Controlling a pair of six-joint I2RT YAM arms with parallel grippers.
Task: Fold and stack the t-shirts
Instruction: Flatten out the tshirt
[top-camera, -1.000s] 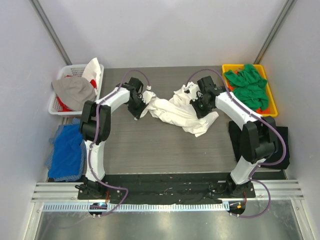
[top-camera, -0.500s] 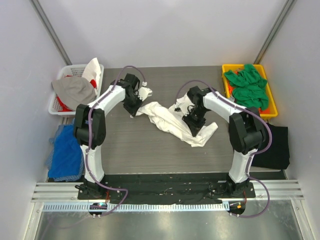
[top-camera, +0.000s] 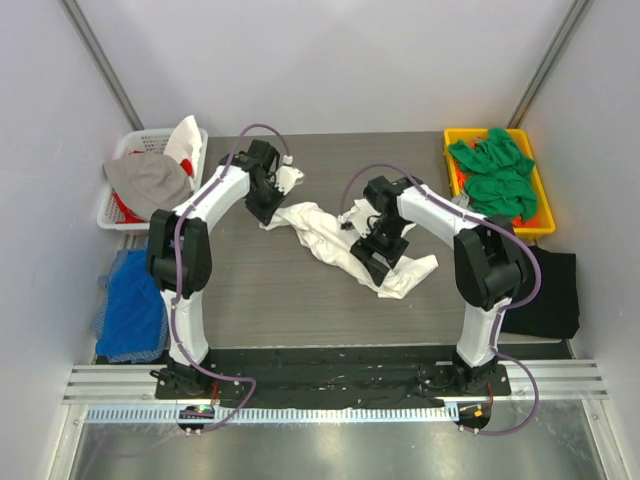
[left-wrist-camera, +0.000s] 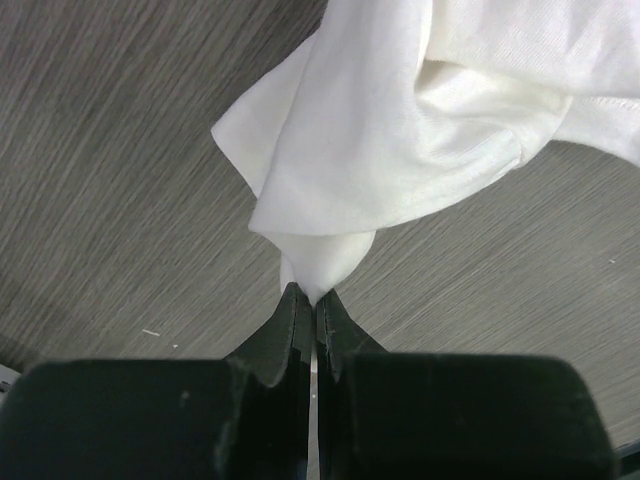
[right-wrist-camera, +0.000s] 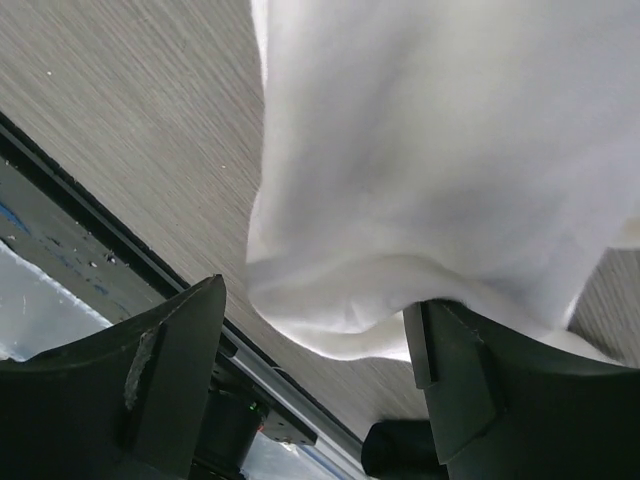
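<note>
A crumpled white t-shirt (top-camera: 335, 238) lies stretched across the middle of the table. My left gripper (top-camera: 264, 203) is shut on its far-left corner; in the left wrist view the cloth (left-wrist-camera: 400, 130) bunches into the closed gripper tips (left-wrist-camera: 308, 300). My right gripper (top-camera: 376, 250) stands open over the shirt's right part. In the right wrist view a fold of white cloth (right-wrist-camera: 430, 170) hangs between the spread fingers (right-wrist-camera: 170, 370) and touches the right one. Green t-shirts (top-camera: 495, 172) fill a yellow bin. A black t-shirt (top-camera: 552, 292) lies flat at the table's right edge.
The yellow bin (top-camera: 455, 138) stands at the back right corner. A white basket (top-camera: 125, 150) with grey and red-white cloth sits off the table's back left. Blue cloth (top-camera: 135, 298) lies beside the left arm. The black frame rail (top-camera: 330, 360) runs along the near edge.
My right gripper has opened and let go of the white t-shirt, moving left and nearer. The left gripper has carried its corner slightly farther back.
</note>
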